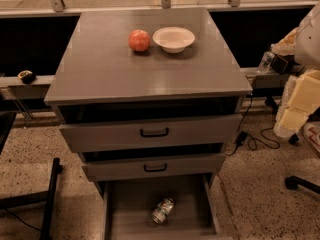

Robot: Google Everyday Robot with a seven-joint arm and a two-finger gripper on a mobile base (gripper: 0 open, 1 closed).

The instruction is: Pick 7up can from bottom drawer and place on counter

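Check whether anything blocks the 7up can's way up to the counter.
Two upper drawers jut out between the 7up can, lying in the bottom drawer, and the counter; an apple and bowl sit at its back. The gripper is at the right edge.

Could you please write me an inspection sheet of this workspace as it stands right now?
Surface: the counter is grey and slightly glossy, with two items near its back.
Job's things: the 7up can lies on its side in the open bottom drawer; it is not yet on the counter.
Clutter: an apple and a white bowl sit close together on the counter.
Grippers: the gripper is at the right edge, beside the cabinet, far from the can.
Cables: a black cable lies on the floor right of the cabinet.
Surroundings: speckled floor; two upper drawers slightly open; a black stand at left.
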